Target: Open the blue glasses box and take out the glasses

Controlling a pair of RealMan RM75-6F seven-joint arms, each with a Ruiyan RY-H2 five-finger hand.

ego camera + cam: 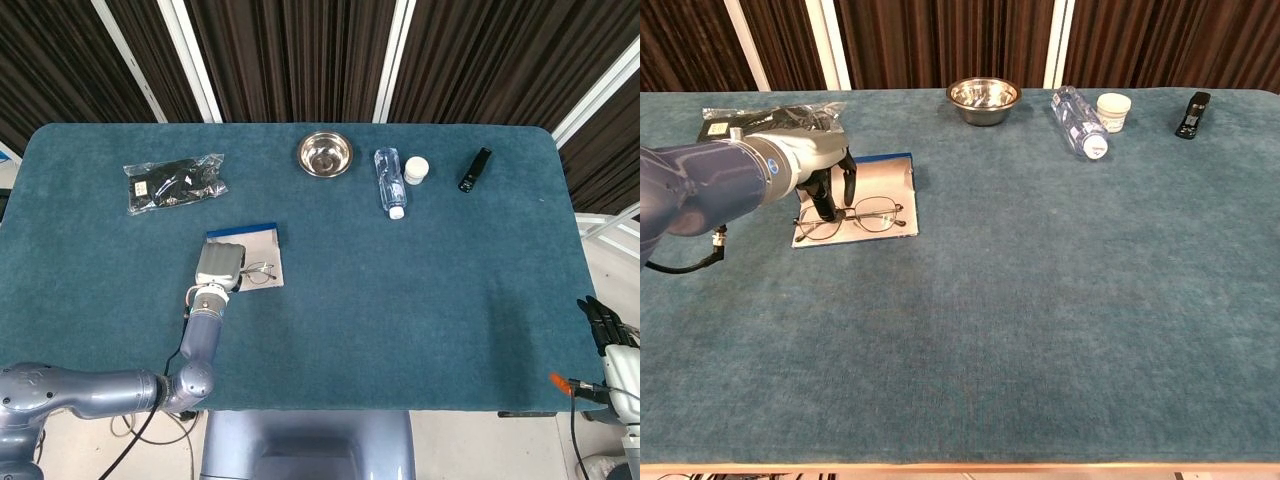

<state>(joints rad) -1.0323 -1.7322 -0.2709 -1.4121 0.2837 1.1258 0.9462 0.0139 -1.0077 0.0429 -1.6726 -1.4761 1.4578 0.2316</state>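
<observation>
You see a teal table [400, 300], a blue glasses box [885, 160] with a pale beige lining, thin dark-rimmed glasses [852, 215], a grey left hand [218, 266] with black fingers [826, 203], a silver bowl [324, 154], a clear bottle [389, 180] with white cap, a white jar [416, 170], a black stapler [474, 169], and a clear bag [174, 182] of black items.

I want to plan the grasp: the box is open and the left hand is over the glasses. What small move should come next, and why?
Probably close the left hand's fingers on the glasses near their left lens. The glasses lie flat in the open blue glasses box, and the dark fingers reach down to the frame without clearly gripping it.
</observation>
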